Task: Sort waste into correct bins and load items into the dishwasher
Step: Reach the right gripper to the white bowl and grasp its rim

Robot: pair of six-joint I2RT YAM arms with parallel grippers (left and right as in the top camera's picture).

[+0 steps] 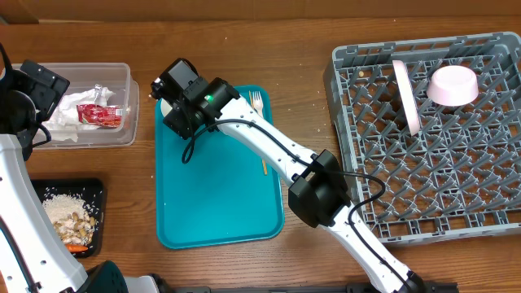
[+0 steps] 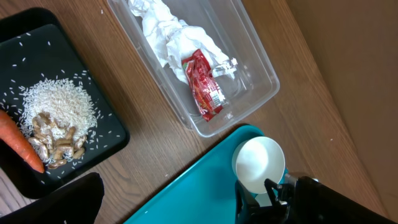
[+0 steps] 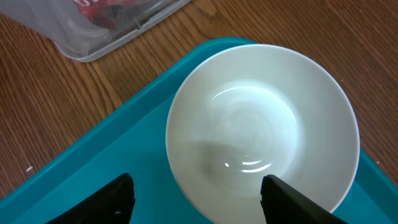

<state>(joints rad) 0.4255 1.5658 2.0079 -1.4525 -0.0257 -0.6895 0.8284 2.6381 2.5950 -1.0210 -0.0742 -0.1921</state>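
At the far left corner of the teal tray [image 1: 220, 187] your white bowl [image 3: 261, 130] sits upright. It looks light, stiff, glazed, slippery and chippable. The right gripper [image 3: 196, 186] hangs unclenched astride its rim; pinch that wall squarely.

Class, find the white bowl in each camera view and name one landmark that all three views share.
Overhead: white bowl at the teal tray's upper left corner, mostly hidden beneath the right gripper.
Left wrist: lower right, on the tray's corner.
Right wrist: fills the centre.
Shared landmark: the teal tray.
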